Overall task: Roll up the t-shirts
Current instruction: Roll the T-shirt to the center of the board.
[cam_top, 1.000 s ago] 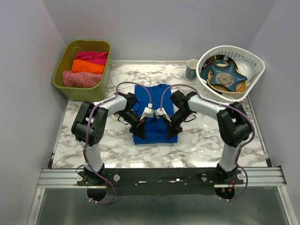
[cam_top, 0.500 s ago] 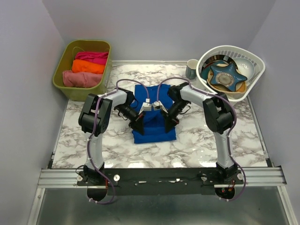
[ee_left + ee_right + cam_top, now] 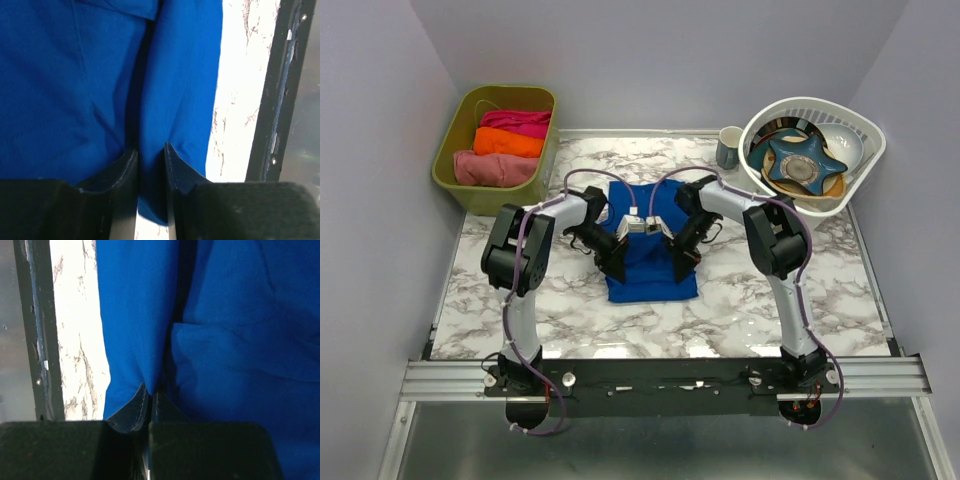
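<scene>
I see the royal-blue t-shirt lying flat at the middle of the marble tabletop, with its lower part doubled over. At its 8 o'clock edge my left gripper holds its jaws a narrow gap apart with blue cloth showing in the gap. At 4 o'clock my right gripper has its jaws pinched together on a fold of the shirt's edge.

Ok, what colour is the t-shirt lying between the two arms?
The t-shirt is plain royal blue, seen whole in the top external view.
</scene>
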### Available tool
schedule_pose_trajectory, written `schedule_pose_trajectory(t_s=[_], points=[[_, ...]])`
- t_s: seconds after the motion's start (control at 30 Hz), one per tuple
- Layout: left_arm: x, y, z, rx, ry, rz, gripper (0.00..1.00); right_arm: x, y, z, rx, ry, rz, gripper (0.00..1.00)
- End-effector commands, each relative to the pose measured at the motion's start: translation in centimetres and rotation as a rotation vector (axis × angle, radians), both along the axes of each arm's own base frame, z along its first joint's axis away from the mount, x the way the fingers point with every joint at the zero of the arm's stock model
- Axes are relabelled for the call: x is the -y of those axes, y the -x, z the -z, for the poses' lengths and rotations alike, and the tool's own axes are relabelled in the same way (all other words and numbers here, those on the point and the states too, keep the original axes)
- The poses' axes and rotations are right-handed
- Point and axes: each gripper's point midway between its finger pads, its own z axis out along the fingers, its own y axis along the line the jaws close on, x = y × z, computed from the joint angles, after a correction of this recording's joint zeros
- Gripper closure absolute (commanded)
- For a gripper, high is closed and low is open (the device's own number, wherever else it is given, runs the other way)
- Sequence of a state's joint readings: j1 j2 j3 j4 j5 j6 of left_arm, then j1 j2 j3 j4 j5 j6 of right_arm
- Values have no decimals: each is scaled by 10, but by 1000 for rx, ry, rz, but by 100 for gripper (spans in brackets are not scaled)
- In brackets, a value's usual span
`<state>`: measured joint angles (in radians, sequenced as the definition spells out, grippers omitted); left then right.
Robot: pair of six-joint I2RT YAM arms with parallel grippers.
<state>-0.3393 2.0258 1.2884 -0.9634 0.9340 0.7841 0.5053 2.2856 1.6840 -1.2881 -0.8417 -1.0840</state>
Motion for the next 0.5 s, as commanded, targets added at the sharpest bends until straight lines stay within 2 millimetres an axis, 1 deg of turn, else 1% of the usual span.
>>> schedule_pose_trajectory(t_s=[0.0,0.07,0.1,0.13,0.17,0.2,0.23,0.27,0.3,0.33,0.37,0.4,0.43,0.47], points=[[-20,-8,-31,198,-75,-2,65,30,4,21,-4,232,-43,93],[-23,-6,-42,259,-72,-2,64,27,3,21,-2,229,-38,93],[-23,-8,-62,344,-45,-8,61,25,1,23,6,237,-27,93],[-25,-7,-60,399,-40,-9,58,24,-1,23,10,243,-23,92],[-22,-3,-64,465,-33,14,54,24,-1,25,3,249,-21,92],[-21,-1,-81,587,-10,28,50,23,0,27,-6,268,-10,92],[-25,4,-66,665,-38,51,48,21,-5,27,0,275,-1,91],[-25,7,-63,744,-44,71,46,21,-5,28,-11,288,5,91],[-14,15,-78,870,-5,102,42,22,-2,32,-37,312,15,91],[-15,20,-61,943,-6,106,41,22,-4,33,-39,321,22,91],[-17,20,-59,1019,-22,109,39,21,-6,33,-36,327,29,91],[-7,29,-72,1123,28,130,36,20,-7,34,-34,332,35,91],[-6,35,-59,1181,47,132,34,19,-8,35,-32,332,39,91],[-7,33,-59,1249,36,123,32,17,-11,33,-23,328,43,91]])
